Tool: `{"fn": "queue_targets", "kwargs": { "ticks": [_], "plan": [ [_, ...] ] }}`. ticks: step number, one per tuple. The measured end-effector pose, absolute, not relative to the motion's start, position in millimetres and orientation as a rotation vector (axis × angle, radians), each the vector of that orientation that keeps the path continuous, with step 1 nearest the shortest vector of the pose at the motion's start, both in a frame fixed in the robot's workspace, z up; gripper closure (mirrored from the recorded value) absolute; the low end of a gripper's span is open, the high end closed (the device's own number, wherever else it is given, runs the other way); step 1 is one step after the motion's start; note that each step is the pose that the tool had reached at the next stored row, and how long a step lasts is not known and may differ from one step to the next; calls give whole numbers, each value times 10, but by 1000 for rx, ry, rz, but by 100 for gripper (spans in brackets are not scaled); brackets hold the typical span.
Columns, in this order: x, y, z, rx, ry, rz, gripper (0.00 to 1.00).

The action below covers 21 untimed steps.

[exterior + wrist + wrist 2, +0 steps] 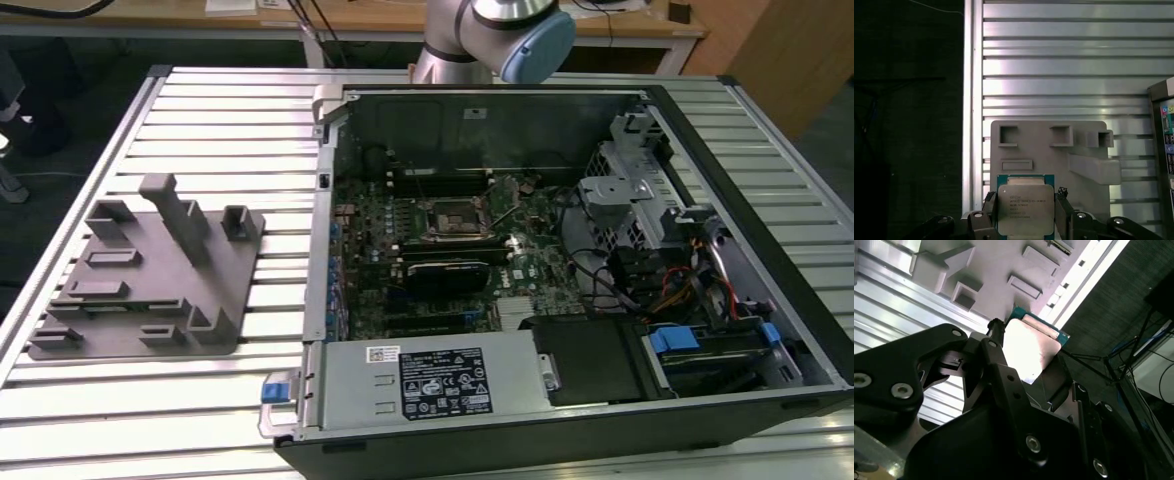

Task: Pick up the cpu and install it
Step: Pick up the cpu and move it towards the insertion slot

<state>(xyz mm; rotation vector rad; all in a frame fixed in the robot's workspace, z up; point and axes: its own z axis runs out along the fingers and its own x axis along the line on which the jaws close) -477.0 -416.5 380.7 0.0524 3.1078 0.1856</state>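
The cpu (1025, 212), a flat square chip with a silvery top plate and a thin green rim, sits between the two black fingers of my gripper (1025, 197), which is shut on its opposite edges. In the second wrist view the cpu (1030, 347) glares bright between the fingers (996, 347). It hangs well above the grey fixture block (1049, 150), which lies on the slatted table. The black-framed socket (455, 220) sits in the middle of the motherboard inside the open computer case. The arm's base joint (497, 30) rises behind the case.
The open computer case (561, 270) lies on the exterior view's right half of the slatted aluminium table (200, 120), with cables, drive cages and a power supply (427, 385) around the board. The fixture block (147, 275) has upright posts. The table edge (968, 100) drops to dark floor.
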Motion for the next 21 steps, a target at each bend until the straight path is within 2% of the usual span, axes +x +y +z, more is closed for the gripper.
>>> {"fn": "queue_targets", "kwargs": {
  "ticks": [21],
  "plan": [
    [-4686, -4160, 3836, 52, 3108, 185, 46]
  ]
}}
